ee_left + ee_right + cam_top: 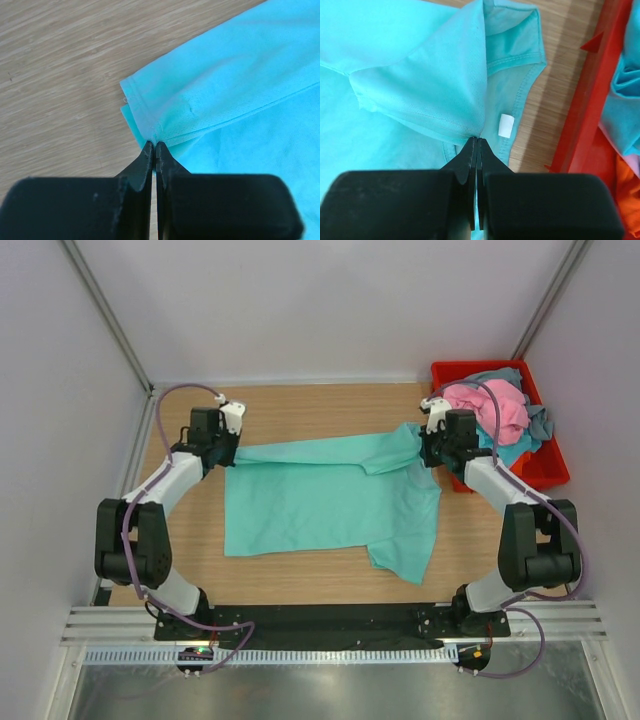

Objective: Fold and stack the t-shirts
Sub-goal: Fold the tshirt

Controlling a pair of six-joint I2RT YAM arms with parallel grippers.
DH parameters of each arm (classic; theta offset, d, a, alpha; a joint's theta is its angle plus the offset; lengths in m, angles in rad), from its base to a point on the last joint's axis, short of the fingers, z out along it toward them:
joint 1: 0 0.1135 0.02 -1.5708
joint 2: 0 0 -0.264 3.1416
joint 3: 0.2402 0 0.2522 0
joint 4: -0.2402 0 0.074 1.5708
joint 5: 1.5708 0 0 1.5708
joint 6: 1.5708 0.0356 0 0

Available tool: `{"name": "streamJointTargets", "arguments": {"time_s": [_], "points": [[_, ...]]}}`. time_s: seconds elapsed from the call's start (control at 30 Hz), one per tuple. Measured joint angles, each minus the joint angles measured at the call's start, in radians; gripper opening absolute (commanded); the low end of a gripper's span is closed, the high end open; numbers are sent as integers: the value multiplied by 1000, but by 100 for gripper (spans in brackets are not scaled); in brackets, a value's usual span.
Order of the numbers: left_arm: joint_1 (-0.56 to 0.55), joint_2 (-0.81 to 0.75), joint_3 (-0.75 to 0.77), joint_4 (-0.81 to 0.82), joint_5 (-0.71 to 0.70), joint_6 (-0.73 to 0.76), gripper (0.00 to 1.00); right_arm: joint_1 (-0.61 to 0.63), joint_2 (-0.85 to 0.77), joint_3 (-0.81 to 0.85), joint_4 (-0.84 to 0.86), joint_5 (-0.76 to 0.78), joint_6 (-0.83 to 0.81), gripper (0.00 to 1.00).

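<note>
The teal-green t-shirt [320, 502] lies spread on the wooden table, its far edge pulled taut between both grippers. My left gripper [232, 448] is shut on the shirt's left hem corner; in the left wrist view the gripper [155, 145] pinches the doubled hem [150, 120]. My right gripper [428, 445] is shut on the shirt at its right end; in the right wrist view the gripper [476, 140] grips a fold of cloth [430, 90] beside the collar and its white label [506, 125]. Pink [490, 408], turquoise-blue [510, 452] and grey-blue [538, 422] t-shirts lie heaped in the bin.
A red plastic bin [545, 468] stands at the table's back right, close to my right gripper; its wall shows in the right wrist view [585, 110]. White enclosure walls bound the table on the left, back and right.
</note>
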Motion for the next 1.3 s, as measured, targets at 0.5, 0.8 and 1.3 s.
{"name": "streamJointTargets", "arguments": {"time_s": [0.5,0.8,1.3], "points": [[0,25,-19,-76,-11,-36,61,0,47,0,-59,-25,14,34],[0,-116,-51,-100,-3,-74,66,0,-139,23,-97,-31,12,43],[0,78,19,-236,25,-130,56,43,57,72,-113,-101,50,43]]}}
